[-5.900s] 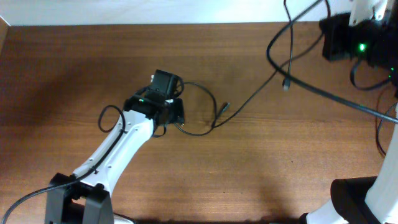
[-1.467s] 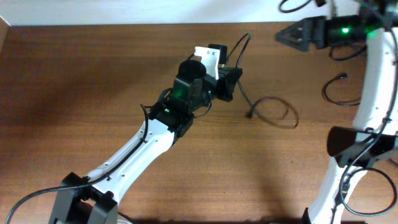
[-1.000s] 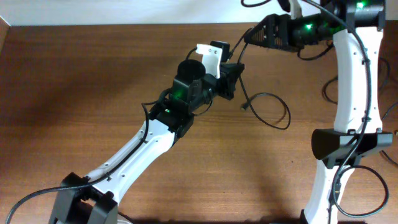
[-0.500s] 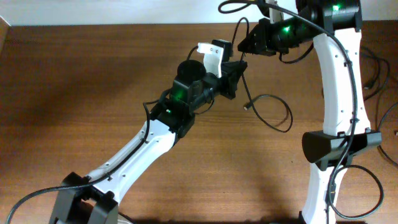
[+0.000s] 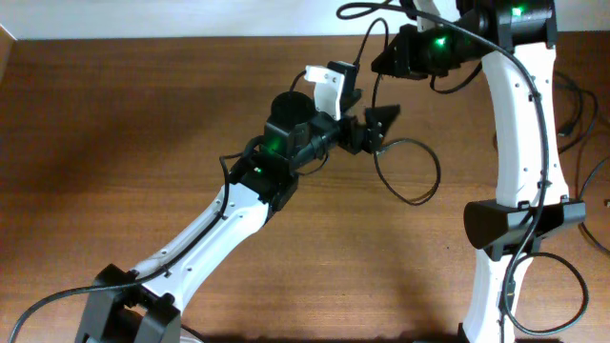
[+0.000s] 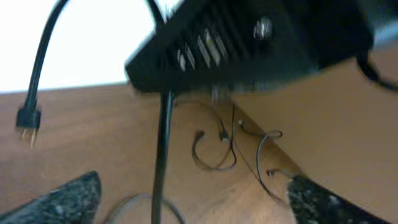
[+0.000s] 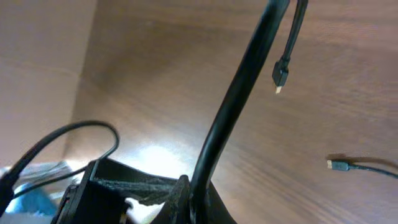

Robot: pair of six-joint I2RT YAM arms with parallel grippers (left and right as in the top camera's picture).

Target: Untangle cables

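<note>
My right gripper [image 5: 377, 61] [image 7: 191, 188] is shut on a thin black cable [image 7: 239, 102] near the table's far edge. That cable [image 5: 375, 105] hangs down from it and ends in a loose loop [image 5: 408, 172] on the wood. My left gripper [image 5: 363, 99] [image 6: 193, 204] is open just below the right one. The hanging cable [image 6: 163, 155] passes between its spread fingertips [image 6: 68, 198] without touching them. More cables [image 6: 214, 148] lie on the table further right, with small plug ends [image 7: 279, 76] showing.
Thick black arm wires [image 5: 362, 11] loop over the table's far edge. The right arm's white links [image 5: 534, 124] stand at the right, with other cords [image 5: 574, 100] beside them. A pronged plug [image 6: 26, 119] dangles at the left of the left wrist view.
My left gripper has opened and let go of the cable. The right gripper came in from the right and shut on it. The loop on the table slid slightly left.
</note>
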